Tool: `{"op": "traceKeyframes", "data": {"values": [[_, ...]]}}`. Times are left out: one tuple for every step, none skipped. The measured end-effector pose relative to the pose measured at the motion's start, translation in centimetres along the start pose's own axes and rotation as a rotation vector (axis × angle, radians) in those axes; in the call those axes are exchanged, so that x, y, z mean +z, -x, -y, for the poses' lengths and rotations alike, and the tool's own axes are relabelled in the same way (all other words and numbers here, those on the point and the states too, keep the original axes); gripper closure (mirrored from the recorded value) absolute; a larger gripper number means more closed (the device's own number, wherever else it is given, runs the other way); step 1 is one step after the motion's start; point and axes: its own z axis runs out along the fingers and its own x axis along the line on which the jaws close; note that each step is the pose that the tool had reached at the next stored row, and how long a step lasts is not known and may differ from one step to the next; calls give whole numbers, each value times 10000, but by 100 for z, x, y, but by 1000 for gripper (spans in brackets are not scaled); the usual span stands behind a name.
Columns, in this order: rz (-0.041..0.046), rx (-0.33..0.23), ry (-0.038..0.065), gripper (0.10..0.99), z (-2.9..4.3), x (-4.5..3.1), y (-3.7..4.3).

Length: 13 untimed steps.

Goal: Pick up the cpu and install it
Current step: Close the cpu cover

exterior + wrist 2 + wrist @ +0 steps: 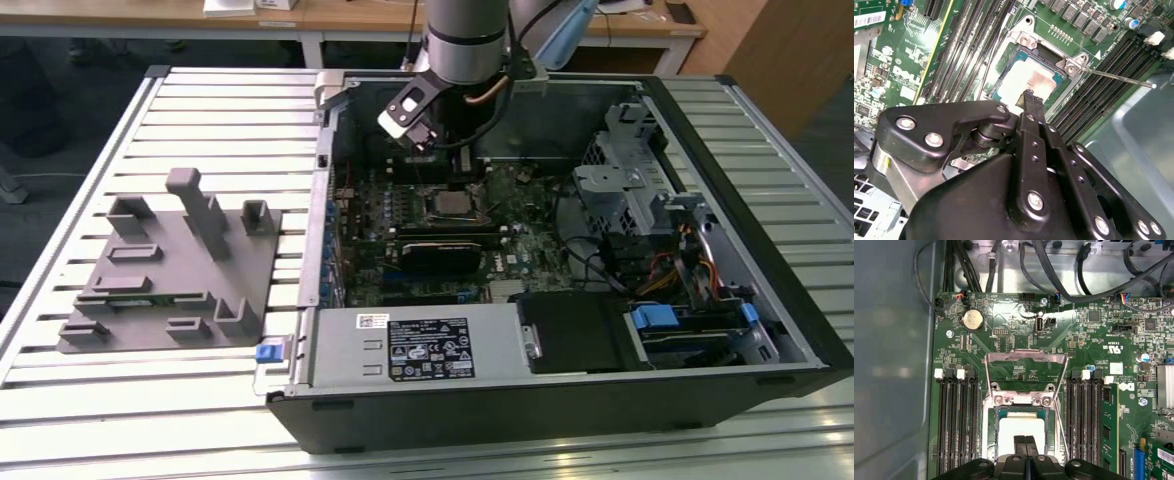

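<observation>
The small square cpu (1006, 432), with its pale silver top, lies flat in the socket of the green motherboard (1019, 335), inside the open black computer case (561, 425). The black two-finger gripper (1025, 440) is closed on nothing, its tips over the chip; we cannot tell whether they touch it.

Hazards, in our judgement:
- Off-centre pressure could tilt the chip and bend socket contacts.
- The arm could foul the raised silver retention frame (1026, 371).

The case rests on a slatted aluminium table (200, 110). Wooden desks (360, 15) stand behind.
</observation>
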Motion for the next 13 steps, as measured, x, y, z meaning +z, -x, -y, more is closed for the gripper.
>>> {"op": "traceKeyframes", "data": {"values": [[-5, 0, -1, 980, -1, -11, 0], [-9, 1, -2, 980, -1, -22, 0], [-13, 1, -2, 980, -2, -31, 0], [-21, 1, -3, 980, -2, -38, 1], [-30, 2, -3, 980, -3, -47, 1], [-41, 2, -2, 980, -4, -57, 2], [-48, 3, -2, 980, -4, -66, 2], [-52, 3, -2, 980, -4, -74, 2], [-53, 4, -2, 980, -5, -78, 2], [-54, 4, -3, 980, -5, -84, 2], [-53, 3, -6, 980, -6, -93, 2], [-53, 3, -10, 980, -7, -105, 2], [-54, 3, -14, 980, -8, -125, 2]]}}
